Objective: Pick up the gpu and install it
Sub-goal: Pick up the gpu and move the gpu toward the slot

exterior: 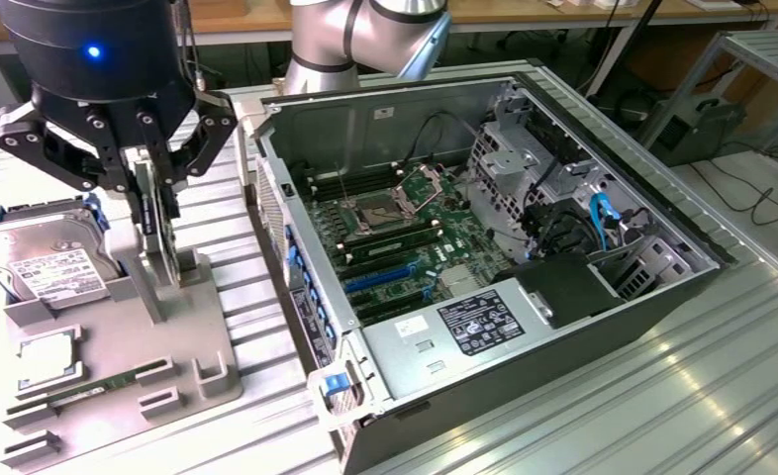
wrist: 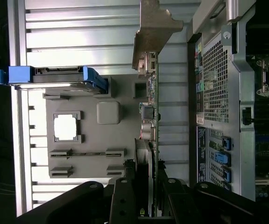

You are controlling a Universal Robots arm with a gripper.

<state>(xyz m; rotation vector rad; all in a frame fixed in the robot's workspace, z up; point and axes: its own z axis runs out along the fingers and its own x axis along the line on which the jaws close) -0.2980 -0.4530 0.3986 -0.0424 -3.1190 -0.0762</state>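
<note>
The gpu stands on edge, thin and dark, over the grey parts holder at the exterior view's left. My gripper comes down on it from above, shut on the card's upper edge. In the wrist view the gpu runs edge-on away from the gripper, with its silver bracket at the far end and connectors along one face. Dark fingers press on both sides of the card. I cannot tell whether its lower edge still rests in the holder's slot.
The open computer case lies to the exterior view's right of the holder, motherboard and blue slots exposed. On the holder sit a hard drive, a processor and a memory stick. Ribbed metal table surrounds everything.
</note>
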